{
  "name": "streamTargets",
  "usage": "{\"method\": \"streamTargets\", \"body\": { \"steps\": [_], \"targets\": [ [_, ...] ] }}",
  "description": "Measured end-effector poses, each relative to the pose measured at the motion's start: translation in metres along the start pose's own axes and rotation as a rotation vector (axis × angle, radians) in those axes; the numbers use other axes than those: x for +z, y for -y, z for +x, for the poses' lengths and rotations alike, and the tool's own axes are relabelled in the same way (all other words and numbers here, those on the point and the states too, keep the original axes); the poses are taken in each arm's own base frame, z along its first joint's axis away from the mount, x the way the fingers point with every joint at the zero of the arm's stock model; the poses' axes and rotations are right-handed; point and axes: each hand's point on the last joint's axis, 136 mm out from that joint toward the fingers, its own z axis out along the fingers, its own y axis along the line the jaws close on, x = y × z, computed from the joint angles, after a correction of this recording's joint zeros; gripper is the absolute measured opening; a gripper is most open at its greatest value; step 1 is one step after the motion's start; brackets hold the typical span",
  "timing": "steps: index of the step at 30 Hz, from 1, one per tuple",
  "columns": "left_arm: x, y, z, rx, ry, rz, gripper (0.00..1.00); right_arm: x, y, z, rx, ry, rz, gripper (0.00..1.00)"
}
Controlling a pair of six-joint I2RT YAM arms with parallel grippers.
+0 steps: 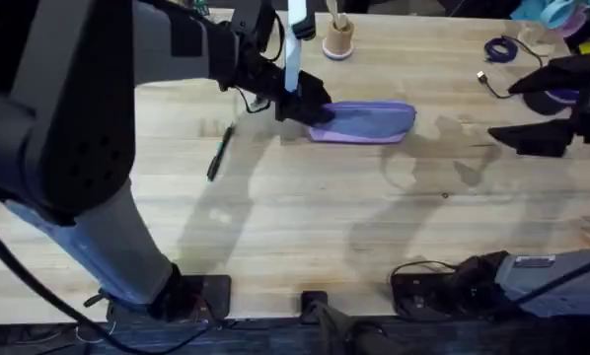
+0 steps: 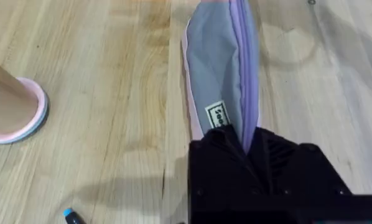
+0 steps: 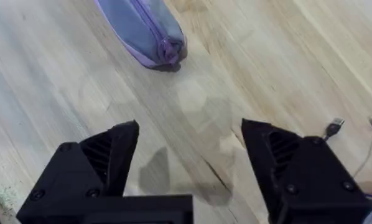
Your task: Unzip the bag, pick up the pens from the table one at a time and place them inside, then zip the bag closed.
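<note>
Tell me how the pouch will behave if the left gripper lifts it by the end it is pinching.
The pouch is soft fabric, so it would probably sag from the left gripper. It looks flat and thinly filled, so likely light. Its cloth should grip well between the closed fingers, though the far end may drag across the table.

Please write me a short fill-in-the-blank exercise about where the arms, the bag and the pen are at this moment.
1. The left gripper is shut on one end of the ____.
2. The right gripper hovers over bare table with its fingers ____.
3. A dark pen lies on the ____, apart from the bag.
4. The zipper of the bag is ____.

Missing words: bag; open; table; closed
</note>
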Motion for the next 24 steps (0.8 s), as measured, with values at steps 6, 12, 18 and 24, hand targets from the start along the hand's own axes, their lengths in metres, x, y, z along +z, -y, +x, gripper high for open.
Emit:
{"method": "streamTargets", "body": {
  "steps": [6, 12, 18, 24],
  "targets": [
    [0.000, 0.000, 0.000, 0.000, 0.000, 0.000, 0.043, 0.007, 0.000, -0.007, -0.036, 0.001, -0.013, 0.995],
    [0.000, 0.000, 0.000, 0.000, 0.000, 0.000, 0.043, 0.017, 0.000, -0.017, -0.089, 0.003, -0.031, 0.995],
    [0.000, 0.000, 0.000, 0.000, 0.000, 0.000, 0.042, 0.027, 0.000, -0.023, -0.133, 0.006, -0.046, 0.995],
    [0.000, 0.000, 0.000, 0.000, 0.000, 0.000, 0.042, 0.045, 0.001, -0.019, -0.127, 0.012, -0.097, 0.995]
  ]
}}
